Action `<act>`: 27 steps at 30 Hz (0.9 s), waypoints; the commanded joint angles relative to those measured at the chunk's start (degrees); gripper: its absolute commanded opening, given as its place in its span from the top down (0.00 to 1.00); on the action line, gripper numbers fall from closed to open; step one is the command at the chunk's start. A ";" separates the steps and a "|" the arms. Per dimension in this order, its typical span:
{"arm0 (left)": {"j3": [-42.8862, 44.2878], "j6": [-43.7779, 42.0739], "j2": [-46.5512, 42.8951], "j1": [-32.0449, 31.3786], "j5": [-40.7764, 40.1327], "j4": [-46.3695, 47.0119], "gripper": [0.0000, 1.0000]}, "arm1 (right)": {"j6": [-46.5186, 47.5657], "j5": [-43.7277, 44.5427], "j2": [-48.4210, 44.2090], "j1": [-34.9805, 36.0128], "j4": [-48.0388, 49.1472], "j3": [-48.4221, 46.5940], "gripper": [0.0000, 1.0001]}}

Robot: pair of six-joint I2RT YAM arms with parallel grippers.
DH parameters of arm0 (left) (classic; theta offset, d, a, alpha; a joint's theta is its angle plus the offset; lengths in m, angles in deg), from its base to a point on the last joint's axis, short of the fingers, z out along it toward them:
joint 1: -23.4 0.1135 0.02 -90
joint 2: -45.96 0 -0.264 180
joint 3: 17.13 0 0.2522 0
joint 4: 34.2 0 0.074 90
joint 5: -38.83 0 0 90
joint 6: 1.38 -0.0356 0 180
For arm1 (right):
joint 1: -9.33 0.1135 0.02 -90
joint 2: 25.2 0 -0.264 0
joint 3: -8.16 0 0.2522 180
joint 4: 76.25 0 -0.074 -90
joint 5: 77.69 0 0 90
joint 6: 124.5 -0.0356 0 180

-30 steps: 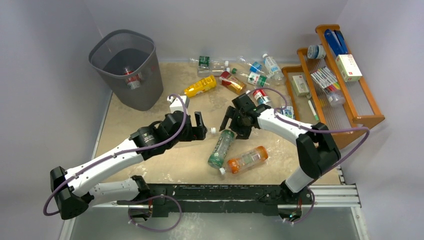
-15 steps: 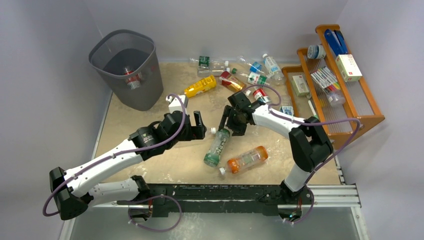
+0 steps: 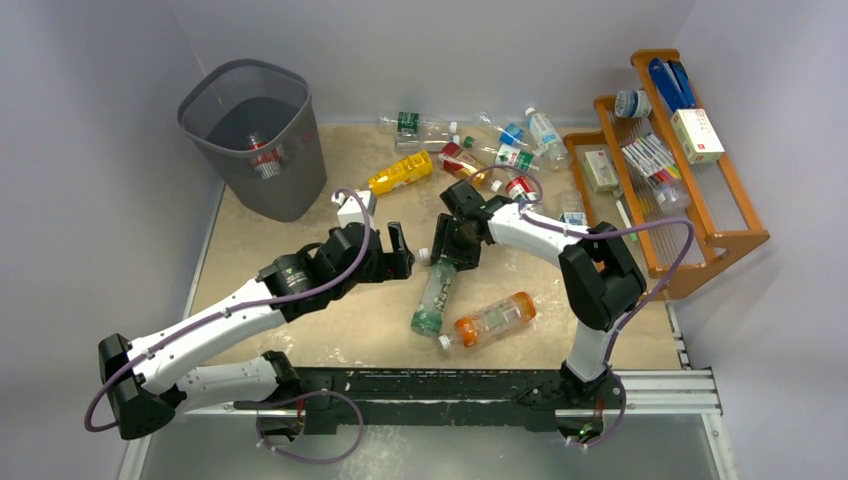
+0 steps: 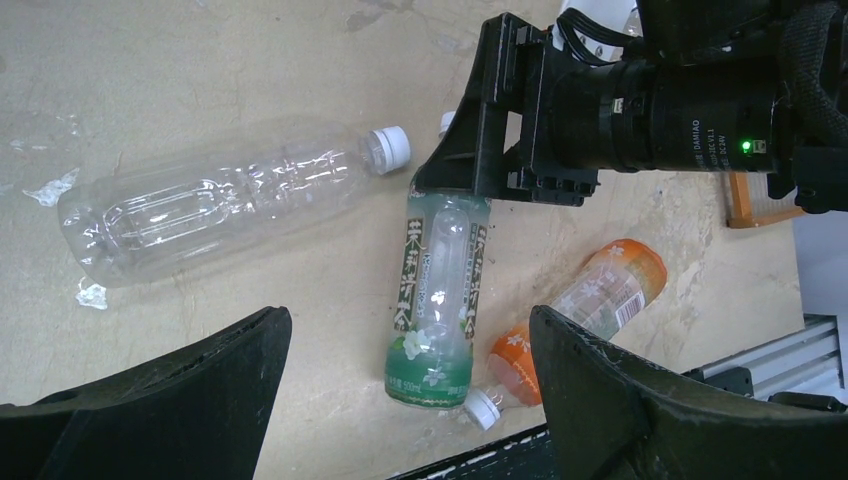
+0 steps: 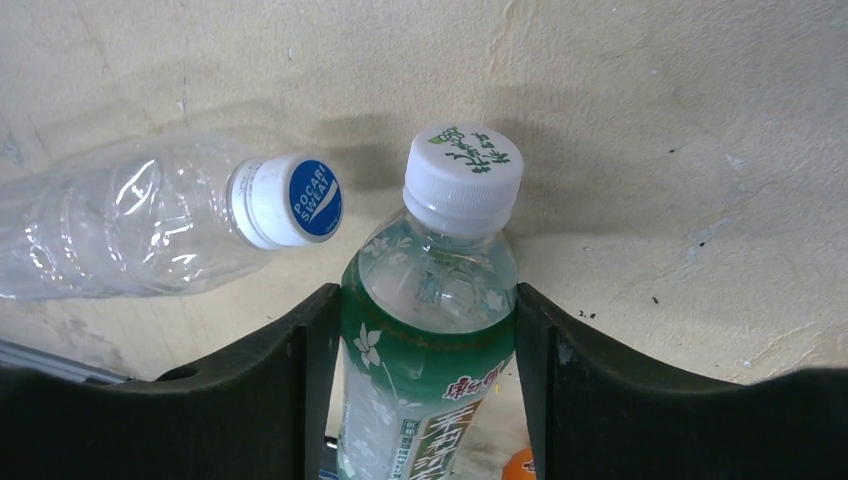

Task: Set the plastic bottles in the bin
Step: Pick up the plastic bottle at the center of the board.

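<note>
My right gripper (image 3: 450, 250) (image 5: 428, 300) is closing on the shoulder of a green-labelled bottle (image 3: 436, 295) (image 5: 430, 340), which lies on the table with its white cap toward the back. My left gripper (image 3: 400, 250) (image 4: 408, 325) is open and empty above the table, just left of that bottle (image 4: 438, 290). A clear unlabelled bottle (image 4: 220, 205) (image 5: 130, 235) lies beside it. An orange bottle (image 3: 492, 319) (image 4: 590, 310) lies near the front. The dark grey bin (image 3: 243, 66) stands at the back left with one bottle (image 3: 262, 155) inside.
A yellow bottle (image 3: 400, 172) and several more bottles (image 3: 500, 150) lie along the back of the table. The orange wooden rack (image 3: 700, 200) with boxes and pens stands at the right. The black rail (image 3: 450, 385) runs along the near edge.
My right gripper has moved left and forward onto the green bottle's neck end and is closing on it; the bottle has swung slightly. The left arm has not moved.
</note>
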 commanded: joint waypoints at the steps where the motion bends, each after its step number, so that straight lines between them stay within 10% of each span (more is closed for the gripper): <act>1: 2.44 0.67 -1.52 -0.38 -0.97 1.43 0.11 | 1.79 0.63 -0.04 0.17 -2.55 -2.24 0.56; 27: -1.15 -2.72 2.05 -7.57 7.63 17.60 0.11 | 1.09 3.63 -25.99 0.14 -11.42 -12.54 0.60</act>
